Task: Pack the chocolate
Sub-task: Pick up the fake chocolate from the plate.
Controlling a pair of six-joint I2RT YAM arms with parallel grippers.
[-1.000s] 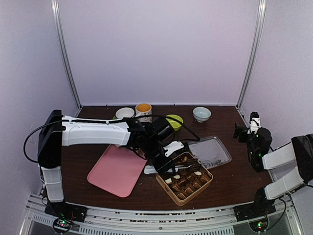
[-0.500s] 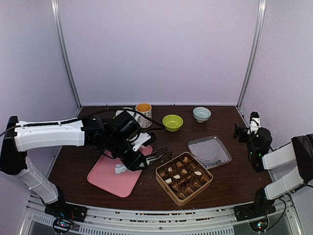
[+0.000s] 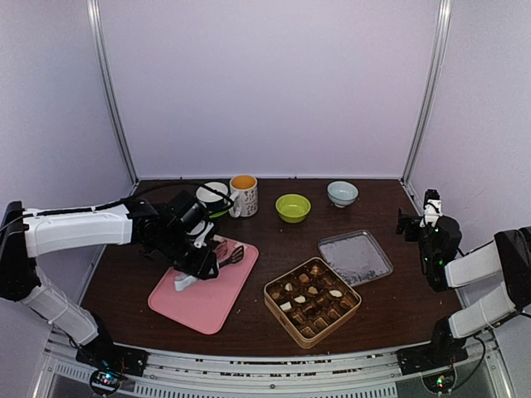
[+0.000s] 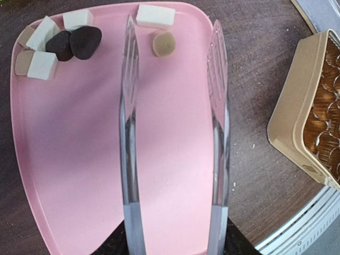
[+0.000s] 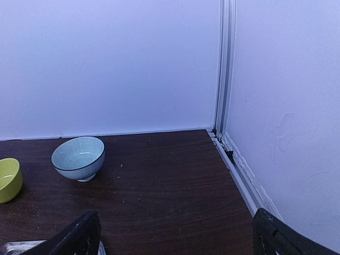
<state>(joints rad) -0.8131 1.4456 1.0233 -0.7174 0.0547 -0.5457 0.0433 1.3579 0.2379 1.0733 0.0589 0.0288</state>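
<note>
Top external: left claw (image 3: 202, 257) back from tin (image 3: 313, 301) to tray (image 4: 79, 159), tongs (image 4: 129, 133) gripped, blades now apart, empty.
Loose choc (image 4: 85, 40) ahead-left of tips, so next pick pending; right claw (image 5: 176, 226) wide, idle.

The left gripper (image 3: 197, 259), with the tongs (image 4: 129, 159) clamped in it, has been swung away from above the open box (image 3: 286, 325) and brought back over the pink tray (image 3: 199, 303), near the loose chocolate (image 4: 85, 40).
</note>
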